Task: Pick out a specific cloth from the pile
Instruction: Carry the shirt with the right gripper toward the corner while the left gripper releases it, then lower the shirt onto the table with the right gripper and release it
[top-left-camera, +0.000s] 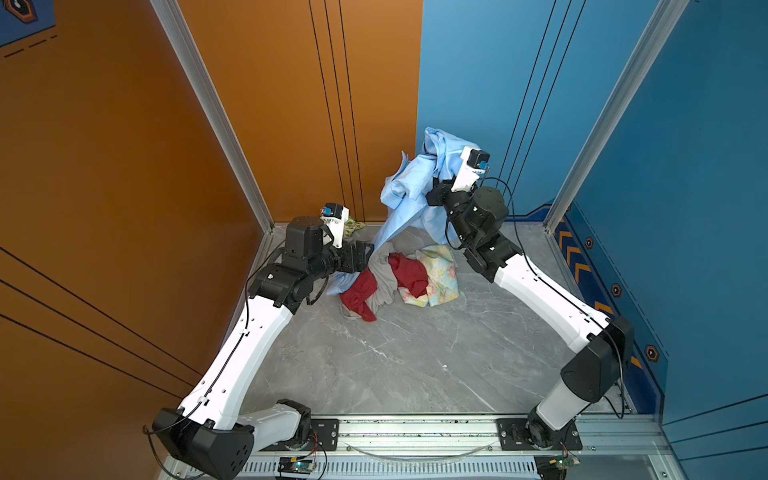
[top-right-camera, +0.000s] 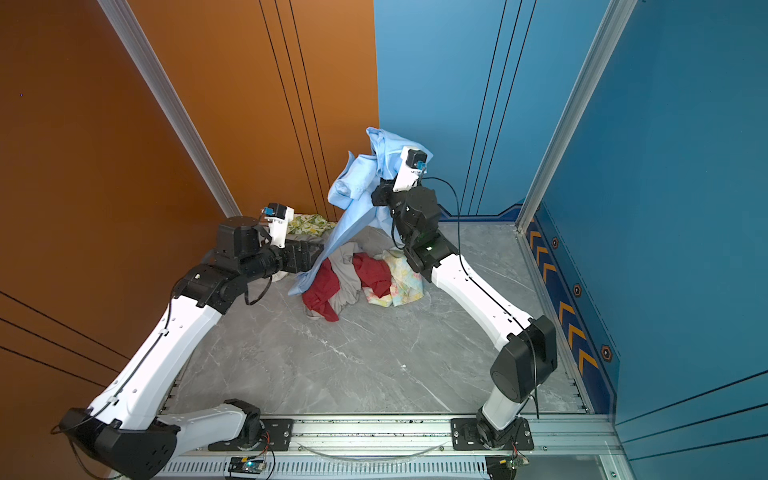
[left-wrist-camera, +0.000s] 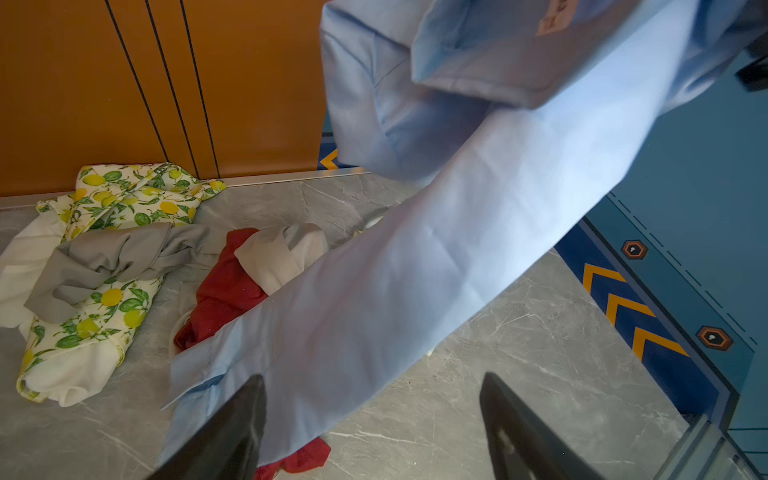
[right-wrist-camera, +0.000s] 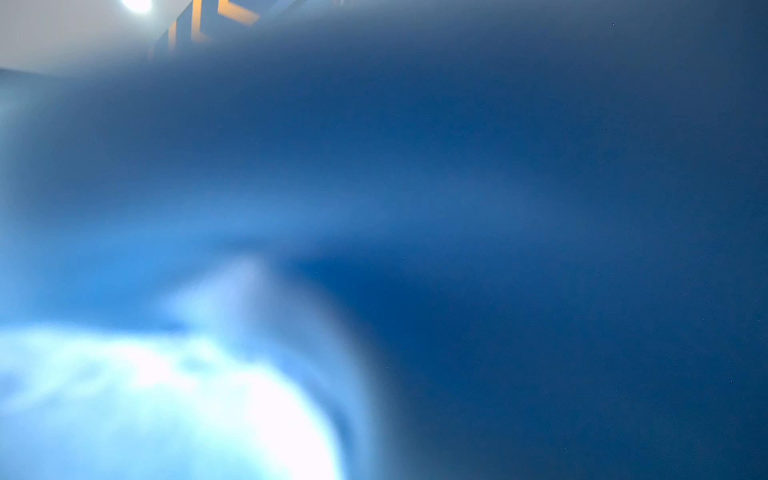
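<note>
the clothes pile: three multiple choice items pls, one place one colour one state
1. Where does the lemon-print cloth lie? A on the rail; B by the orange wall; C in a gripper.
2. What colour is the garment tangled with the grey garment? A dark red; B green; C black.
3. The left gripper is: A shut tight; B out of view; C open.
Answers: B, it sits at the wall's foot; A, the dark red garment wraps the grey one; C, its fingers stand wide apart in the left wrist view.
</note>
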